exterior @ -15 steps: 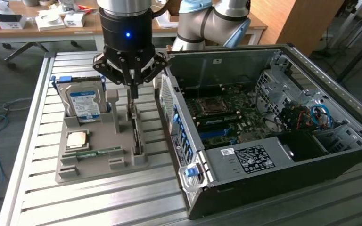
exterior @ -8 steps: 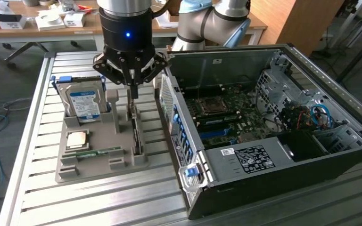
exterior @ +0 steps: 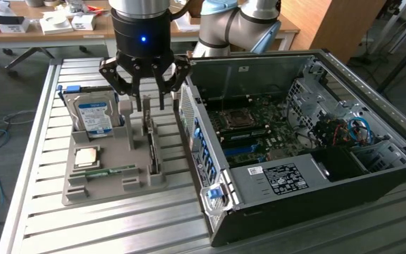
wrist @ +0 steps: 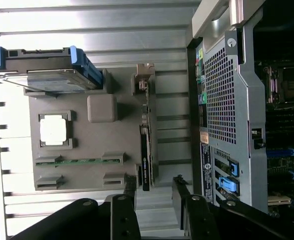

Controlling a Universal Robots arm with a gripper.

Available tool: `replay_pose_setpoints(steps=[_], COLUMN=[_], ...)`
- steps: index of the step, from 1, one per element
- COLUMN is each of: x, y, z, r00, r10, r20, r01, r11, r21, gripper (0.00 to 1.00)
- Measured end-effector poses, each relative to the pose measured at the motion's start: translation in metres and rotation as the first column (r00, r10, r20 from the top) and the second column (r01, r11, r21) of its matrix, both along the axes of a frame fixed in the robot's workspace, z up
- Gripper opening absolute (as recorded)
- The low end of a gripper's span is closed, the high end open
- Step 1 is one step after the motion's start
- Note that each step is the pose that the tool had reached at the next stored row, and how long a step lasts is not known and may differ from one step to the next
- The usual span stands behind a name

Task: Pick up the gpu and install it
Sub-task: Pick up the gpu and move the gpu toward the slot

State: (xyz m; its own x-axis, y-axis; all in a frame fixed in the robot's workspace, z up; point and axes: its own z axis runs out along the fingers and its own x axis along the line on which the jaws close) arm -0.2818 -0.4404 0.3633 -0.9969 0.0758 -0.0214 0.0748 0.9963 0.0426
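Slatted aluminium benchtop (exterior: 104, 227), cluttered desks behind. In the exterior view the robot's gripper (exterior: 148, 107) hangs open and empty at the far end of the gpu (exterior: 151, 145), a finger to either side. We cannot tell whether either finger touches it. The card stands on edge in a slot of the grey parts tray (exterior: 76, 196), not yet lifted. From the card, the hard drive (exterior: 93, 116) sits at ten o'clock, the processor chip (exterior: 85, 157) at nine and the memory stick (exterior: 108, 171) at eight. The open computer case (exterior: 274, 180) lies at three o'clock, its motherboard (exterior: 259, 127) exposed.

In the wrist view we look past the fingers (wrist: 124, 215) onto the gpu (wrist: 145, 150), a thin dark edge between the other parts on the parts tray (wrist: 96, 150) and the computer case (wrist: 227, 100). The gripper (wrist: 155, 185) is part open, and the card's line runs into the gap, nearer one finger than the other.

As we read it, the risk is that this offset lets one finger push the card sideways as the fingers close, tilting or jamming it in its slot. The case wall just beside the card leaves little room.

The exterior view gives us the gripper's height against the card and the board waiting inside the case. The wrist view adds the side-to-side alignment of fingers and card.
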Motion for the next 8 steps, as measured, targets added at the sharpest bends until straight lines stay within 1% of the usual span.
replay_pose_setpoints(steps=[1,2,6,8], x=[0.0000,0.0000,0.0000,-0.0001], y=[0.0000,0.0000,0.0000,0.0000], z=[0.0000,0.0000,-0.0003,-0.0028], r00=[1.0000,1.0000,1.0000,1.0000], r10=[0.000,0.000,0.000,0.000], r20=[0.0001,0.0000,0.0001,0.0001], r01=[0.000,0.000,0.000,0.000], r11=[1.0000,1.0000,1.0000,1.0000], r21=[0.0000,0.0000,0.0000,0.0000], gripper=[0.41,0.47,0.47,0.47])
